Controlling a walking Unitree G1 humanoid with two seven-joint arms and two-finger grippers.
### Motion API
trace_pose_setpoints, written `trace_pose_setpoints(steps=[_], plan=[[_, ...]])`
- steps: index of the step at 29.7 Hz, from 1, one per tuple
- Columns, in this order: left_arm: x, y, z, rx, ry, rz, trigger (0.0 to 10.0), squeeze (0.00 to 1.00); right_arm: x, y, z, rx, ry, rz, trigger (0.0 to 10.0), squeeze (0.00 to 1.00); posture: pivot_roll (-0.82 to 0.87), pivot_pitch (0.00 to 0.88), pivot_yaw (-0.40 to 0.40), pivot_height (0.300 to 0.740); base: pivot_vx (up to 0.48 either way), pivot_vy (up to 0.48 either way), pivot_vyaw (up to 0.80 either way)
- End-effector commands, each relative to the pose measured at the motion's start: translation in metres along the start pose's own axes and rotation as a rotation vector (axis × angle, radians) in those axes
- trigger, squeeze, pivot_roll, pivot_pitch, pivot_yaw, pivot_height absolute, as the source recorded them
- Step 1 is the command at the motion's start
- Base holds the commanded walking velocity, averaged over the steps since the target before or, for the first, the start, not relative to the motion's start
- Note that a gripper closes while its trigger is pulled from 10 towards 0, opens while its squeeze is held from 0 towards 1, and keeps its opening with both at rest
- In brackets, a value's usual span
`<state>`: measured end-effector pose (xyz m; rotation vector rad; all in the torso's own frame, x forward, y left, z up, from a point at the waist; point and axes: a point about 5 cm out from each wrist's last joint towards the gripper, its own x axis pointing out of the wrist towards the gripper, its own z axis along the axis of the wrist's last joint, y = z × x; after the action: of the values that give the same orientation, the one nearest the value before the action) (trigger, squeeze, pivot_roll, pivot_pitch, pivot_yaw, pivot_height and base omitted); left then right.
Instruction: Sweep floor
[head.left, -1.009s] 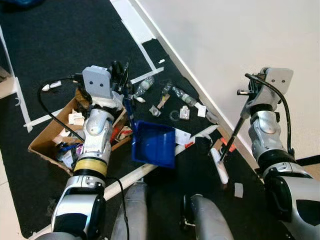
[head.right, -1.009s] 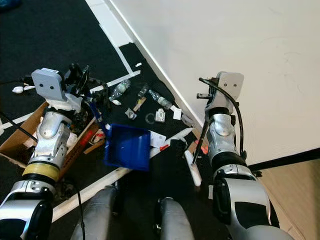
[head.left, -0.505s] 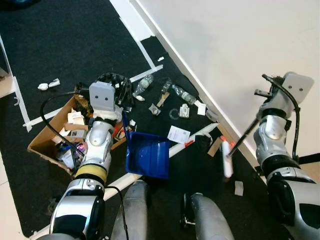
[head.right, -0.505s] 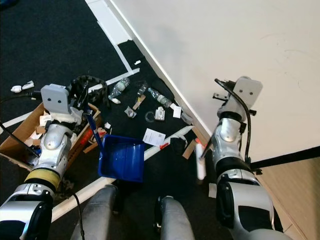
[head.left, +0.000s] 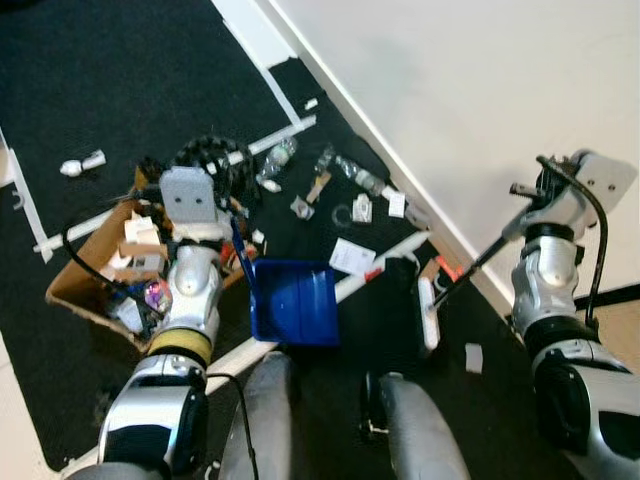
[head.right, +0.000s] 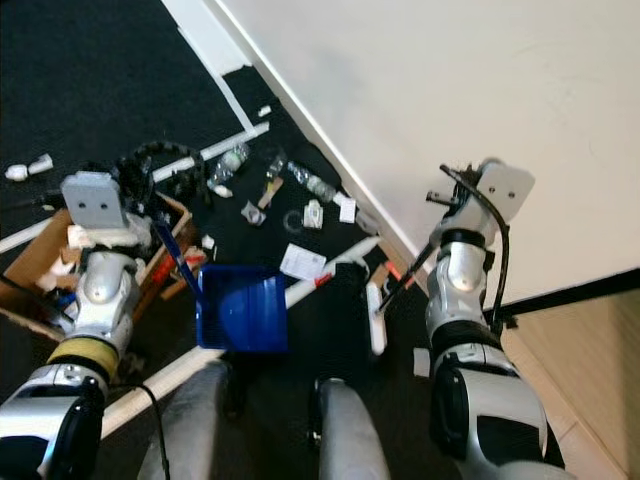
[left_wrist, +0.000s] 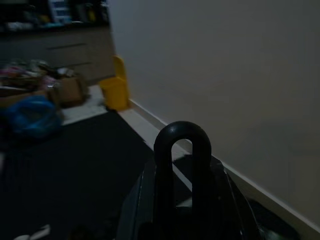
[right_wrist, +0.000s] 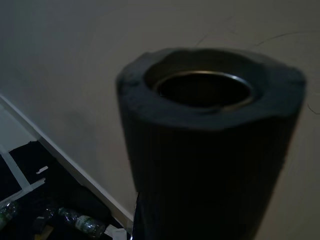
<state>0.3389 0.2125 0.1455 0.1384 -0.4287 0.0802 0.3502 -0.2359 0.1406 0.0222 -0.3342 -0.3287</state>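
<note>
Litter is lying scattered on the black carpet floor (head.left: 120, 60) along the white wall: clear crinkled bottles (head.left: 277, 156), a flat white paper (head.left: 352, 256), cardboard scraps. I am holding the glossy blue plastic dustpan (head.left: 293, 301) by its upright handle in my left jaws (head.left: 235, 215), pinching the stem, pan resting flat near my legs, beside the torn cardboard box (head.left: 95, 290) of rubbish. My right jaws (head.left: 520, 215) are gripping the thin black broom (head.left: 455, 285) shaft, its white head sitting on the floor to the right of the pan. Risk, as I am judging it: the white strip (head.left: 380, 268) running between pan and litter may be catching the broom head, and light paper may be sliding under the pan's lip rather than in. Round bottles could be rolling away from a fast stroke.
</note>
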Motion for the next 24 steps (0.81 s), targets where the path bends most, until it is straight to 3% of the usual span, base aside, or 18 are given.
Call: trace_pose_setpoints(steps=[1, 3, 5, 11, 24], plan=[[0.009, 0.017, 0.02, 0.048, -0.101, 0.027, 10.0, 0.0, 0.004, -0.005, 0.008, -0.018, -0.048, 0.001, 10.0, 0.0, 0.13, 0.386, -0.066, 0.74, 0.0, 0.0, 0.0], [0.014, 0.02, 0.028, 0.052, -0.136, 0.03, 10.0, 0.0, 0.006, -0.004, 0.01, -0.02, -0.058, 0.008, 10.0, 0.0, 0.13, 0.386, -0.066, 0.74, 0.0, 0.0, 0.0], [0.029, 0.028, 0.059, 0.074, -0.27, 0.038, 10.0, 0.0, 0.011, 0.002, 0.017, -0.017, -0.086, 0.043, 10.0, 0.0, 0.15, 0.408, -0.061, 0.74, 0.0, 0.0, 0.0], [0.034, 0.026, 0.076, 0.081, -0.336, 0.014, 10.0, 0.0, 0.013, 0.008, 0.022, -0.006, -0.111, 0.064, 10.0, 0.0, 0.16, 0.424, -0.055, 0.74, 0.0, 0.0, 0.0], [0.007, -0.007, 0.037, 0.009, -0.177, -0.09, 10.0, 0.0, 0.021, 0.025, 0.033, 0.014, -0.147, 0.12, 10.0, 0.0, 0.14, 0.497, -0.065, 0.74, 0.0, 0.0, 0.0]])
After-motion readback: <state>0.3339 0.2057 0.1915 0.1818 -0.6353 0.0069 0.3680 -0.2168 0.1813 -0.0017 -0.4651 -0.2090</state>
